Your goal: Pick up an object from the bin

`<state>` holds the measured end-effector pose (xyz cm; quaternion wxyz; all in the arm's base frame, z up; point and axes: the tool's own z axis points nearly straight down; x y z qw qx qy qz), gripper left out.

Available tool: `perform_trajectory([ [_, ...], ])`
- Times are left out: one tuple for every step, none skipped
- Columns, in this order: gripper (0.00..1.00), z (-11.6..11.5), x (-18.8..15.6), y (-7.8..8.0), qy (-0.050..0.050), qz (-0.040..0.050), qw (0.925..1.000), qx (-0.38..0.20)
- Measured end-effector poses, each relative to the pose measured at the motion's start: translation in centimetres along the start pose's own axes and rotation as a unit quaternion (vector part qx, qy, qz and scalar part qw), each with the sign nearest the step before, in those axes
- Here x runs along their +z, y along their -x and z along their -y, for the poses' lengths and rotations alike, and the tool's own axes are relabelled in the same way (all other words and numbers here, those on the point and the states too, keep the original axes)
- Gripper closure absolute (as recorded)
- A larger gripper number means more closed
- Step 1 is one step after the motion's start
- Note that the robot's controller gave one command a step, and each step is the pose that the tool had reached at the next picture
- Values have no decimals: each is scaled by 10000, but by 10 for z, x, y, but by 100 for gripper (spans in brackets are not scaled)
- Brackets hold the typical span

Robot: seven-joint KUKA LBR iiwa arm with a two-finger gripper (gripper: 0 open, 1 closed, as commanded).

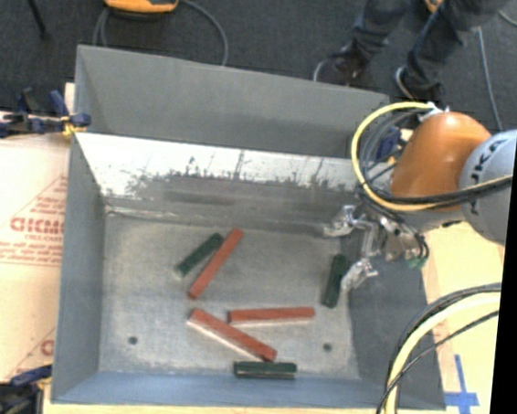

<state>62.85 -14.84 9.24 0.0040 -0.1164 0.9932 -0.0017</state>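
STEP: approach, nothing gripped | GRIPPER (350,250): low at the right side of the bin (81,256), fingers apart, empty | OBJECT: dark green stick (333,283) flat on the floor, just beside the lower finger | NEXT (judged): centre over the stick, descend, close across its narrow width.
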Motion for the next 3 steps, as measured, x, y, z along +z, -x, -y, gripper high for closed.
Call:
perform_trajectory([
  [100, -4, -2, 3, 29, 28, 9999, -100],
  [100, -4, -2, 3, 29, 28, 9999, -104],
  [100, -32, -120, -142, 16, -28, 9958, -912],
])
